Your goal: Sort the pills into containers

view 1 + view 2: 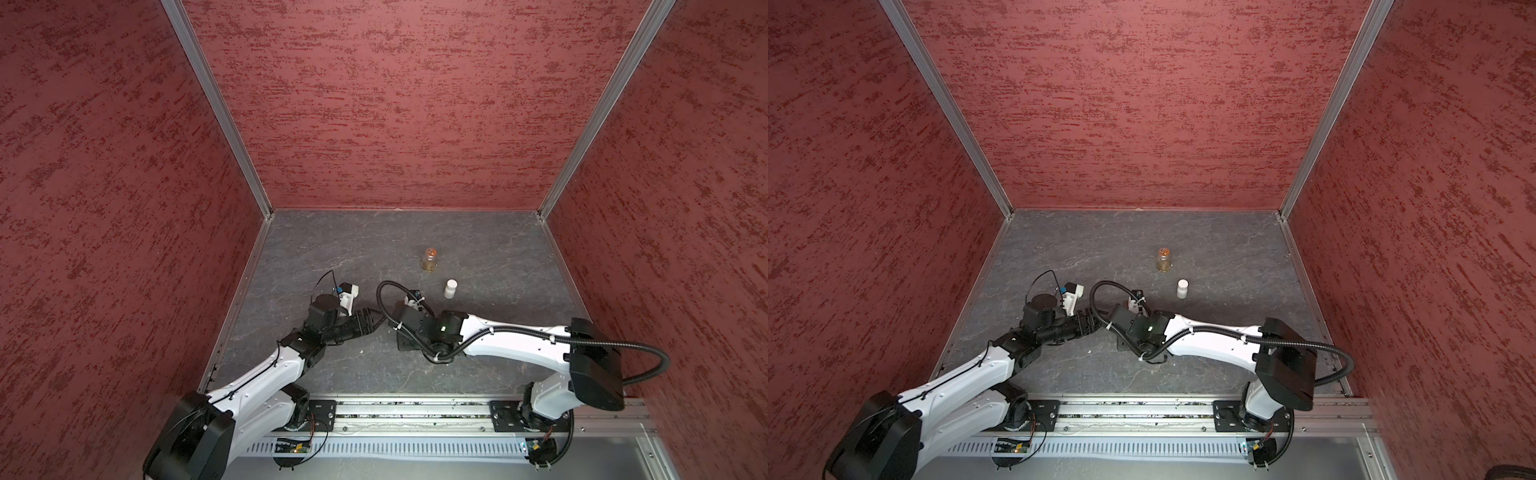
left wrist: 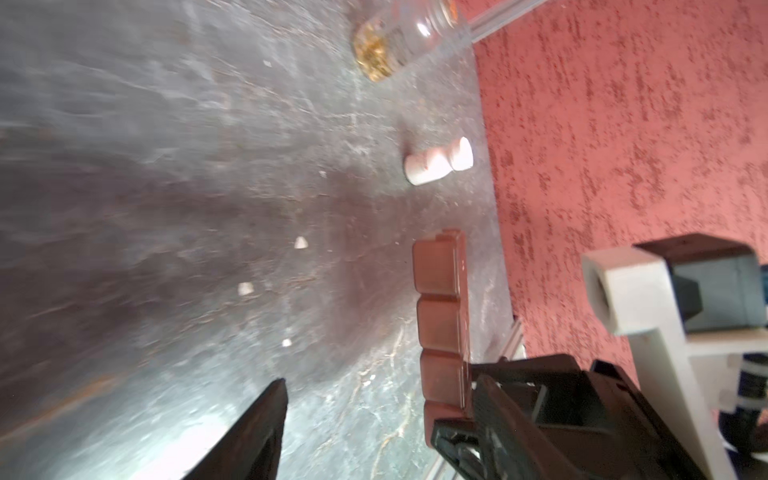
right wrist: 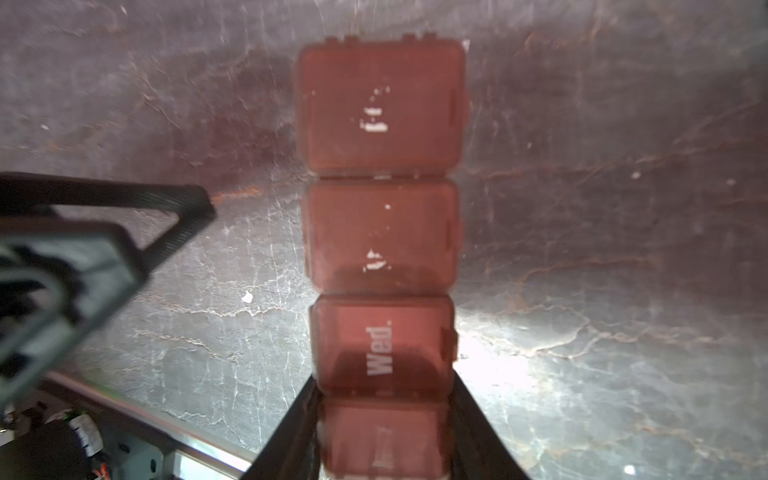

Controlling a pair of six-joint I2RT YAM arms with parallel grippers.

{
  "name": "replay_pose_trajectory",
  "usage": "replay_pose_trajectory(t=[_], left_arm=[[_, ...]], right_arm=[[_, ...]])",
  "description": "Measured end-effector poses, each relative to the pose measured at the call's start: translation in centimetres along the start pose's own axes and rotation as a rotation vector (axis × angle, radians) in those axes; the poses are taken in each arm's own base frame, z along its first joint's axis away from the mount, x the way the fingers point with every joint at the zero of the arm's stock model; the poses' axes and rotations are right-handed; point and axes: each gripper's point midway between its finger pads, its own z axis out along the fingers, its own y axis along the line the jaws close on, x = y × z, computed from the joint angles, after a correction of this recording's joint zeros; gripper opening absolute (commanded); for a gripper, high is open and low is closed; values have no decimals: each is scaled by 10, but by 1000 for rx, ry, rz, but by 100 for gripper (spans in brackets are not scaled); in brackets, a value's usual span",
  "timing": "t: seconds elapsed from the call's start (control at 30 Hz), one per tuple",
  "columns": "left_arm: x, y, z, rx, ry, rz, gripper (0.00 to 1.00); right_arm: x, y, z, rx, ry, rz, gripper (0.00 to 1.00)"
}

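The containers (image 3: 380, 232) are a reddish-brown strip of lidded compartments, one marked "Wed.". My right gripper (image 3: 384, 380) is shut on the strip's near end, one finger on each long side. The visible lids are down. In both top views this gripper and the strip are hidden under the right wrist. My left gripper (image 2: 382, 380) (image 1: 377, 320) stands open beside the strip (image 2: 440, 299), holding nothing. One of its fingers (image 3: 183, 199) is a short gap from the strip's side. Small white pills (image 2: 299, 242) (image 3: 247, 296) lie loose on the grey table.
An amber bottle with an orange cap (image 1: 430, 259) (image 1: 1163, 259) and a small white bottle (image 1: 450, 289) (image 1: 1182, 289) stand upright behind the grippers. Red walls close in the table (image 1: 498, 249) on three sides. A metal rail (image 1: 415, 409) runs along the front edge.
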Motion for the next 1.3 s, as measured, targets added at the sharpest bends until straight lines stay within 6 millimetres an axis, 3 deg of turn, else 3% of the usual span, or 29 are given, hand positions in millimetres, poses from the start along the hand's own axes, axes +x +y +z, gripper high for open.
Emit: replay_pose_trajectory(t=[0.23,0.7,1.3], left_arm=[[-6,-29,20,92,29,53,77],[-8,-54,54,192,66,69,73],[-2,-57,69,212,101,56,45]], right_arm=[[-11,-14,-12,-45,-47,-1,38],[-18,-16,-20,-93,-68,-10,39],[-19,-16,-20,-96,-67,-17,40]])
